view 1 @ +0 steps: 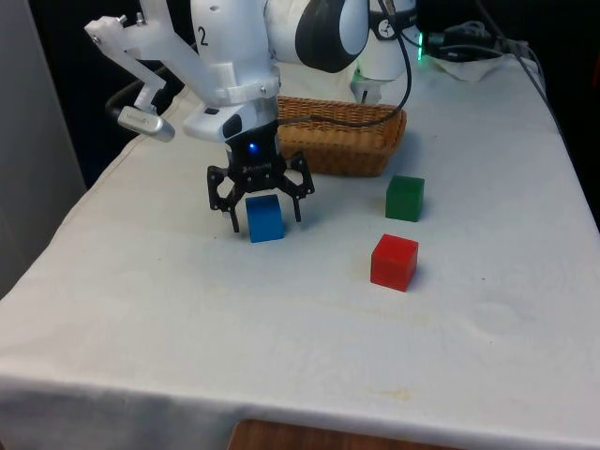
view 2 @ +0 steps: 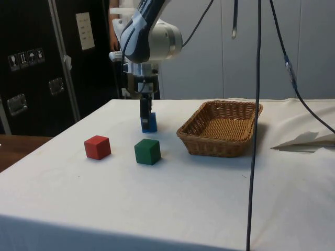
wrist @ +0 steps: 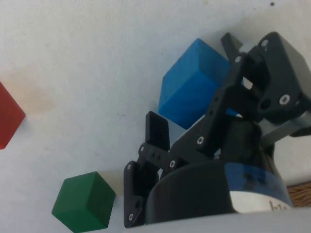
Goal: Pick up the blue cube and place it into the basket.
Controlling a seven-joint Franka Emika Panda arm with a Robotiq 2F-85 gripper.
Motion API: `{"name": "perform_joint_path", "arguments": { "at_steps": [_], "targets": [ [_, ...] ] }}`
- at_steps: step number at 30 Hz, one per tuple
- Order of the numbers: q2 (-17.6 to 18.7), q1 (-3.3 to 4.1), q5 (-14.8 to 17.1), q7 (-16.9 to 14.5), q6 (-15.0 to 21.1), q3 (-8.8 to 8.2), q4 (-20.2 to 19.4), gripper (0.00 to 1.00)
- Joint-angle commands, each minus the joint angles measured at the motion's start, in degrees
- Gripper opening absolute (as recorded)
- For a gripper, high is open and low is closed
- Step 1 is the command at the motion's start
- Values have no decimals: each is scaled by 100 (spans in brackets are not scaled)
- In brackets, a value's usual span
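While the gripper (view 1: pixel 265 214) straddles the blue cube (view 1: pixel 264 217) on the table (view 1: pixel 281 319), fingers spread, holding nothing | cube near the basket (view 1: pixel 342 141) | advice: centre the fingers, close on opposite flat faces, lift straight.

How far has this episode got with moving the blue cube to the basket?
Done: the gripper has been brought down around the blue cube, one finger on either side, open. In hand: the grasp; the cube sits on the cloth, not lifted. Left: closing, lifting, carrying it to the basket, which holds no cube, and releasing. The green cube and red cube sit apart, untouched.
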Motion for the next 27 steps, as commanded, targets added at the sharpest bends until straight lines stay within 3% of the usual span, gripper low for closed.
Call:
{"name": "perform_joint_path", "arguments": {
  "at_steps": [1,3,4,5,6,7,8,11,12,23,27],
  "targets": [
    [0,-6,6,-6,-6,0,6,100],
    [0,-11,6,-6,-6,6,6,98],
    [0,-11,6,-6,-6,6,6,91],
    [0,0,0,0,0,-6,0,76],
    [0,-11,6,-6,-6,6,6,76],
    [0,-11,11,-6,-6,6,6,64],
    [0,-11,11,-11,-6,6,6,40],
    [0,-11,11,-11,-6,0,6,7],
    [0,-11,11,-11,-6,0,6,0],
    [-11,0,0,0,0,-11,11,0],
    [-275,46,-69,40,-212,-103,-34,0]
  ]
}}
